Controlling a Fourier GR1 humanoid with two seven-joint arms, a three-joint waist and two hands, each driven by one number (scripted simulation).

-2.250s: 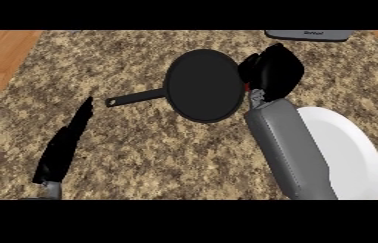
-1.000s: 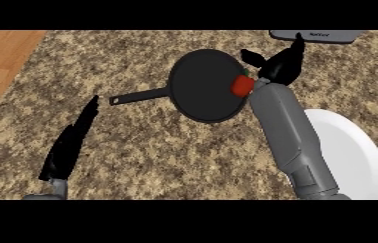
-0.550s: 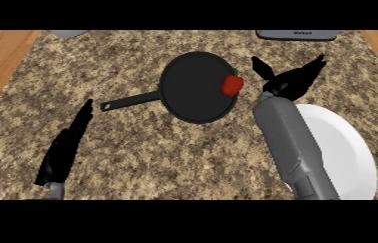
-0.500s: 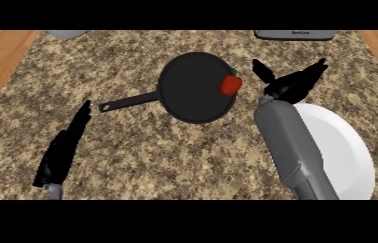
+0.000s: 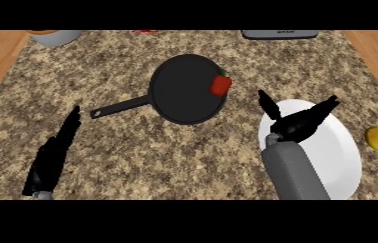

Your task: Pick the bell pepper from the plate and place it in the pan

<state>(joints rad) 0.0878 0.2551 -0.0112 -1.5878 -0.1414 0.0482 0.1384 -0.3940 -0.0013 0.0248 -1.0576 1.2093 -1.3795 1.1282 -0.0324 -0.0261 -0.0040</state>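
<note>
Right hand (image 5: 295, 123): fingers spread, holding nothing, above the white plate (image 5: 339, 157).
Left hand (image 5: 53, 154): fingers straight, resting at lower left.
Bell pepper (image 5: 220, 85): inside pan (image 5: 184, 94), at its right rim.
Counter's far edge: grey appliance (image 5: 280, 34), bowl (image 5: 55, 36).

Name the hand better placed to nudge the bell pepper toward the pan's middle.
The right hand: it hangs open over the plate, beside the pan edge holding the bell pepper. The left hand rests beyond the handle.
</note>
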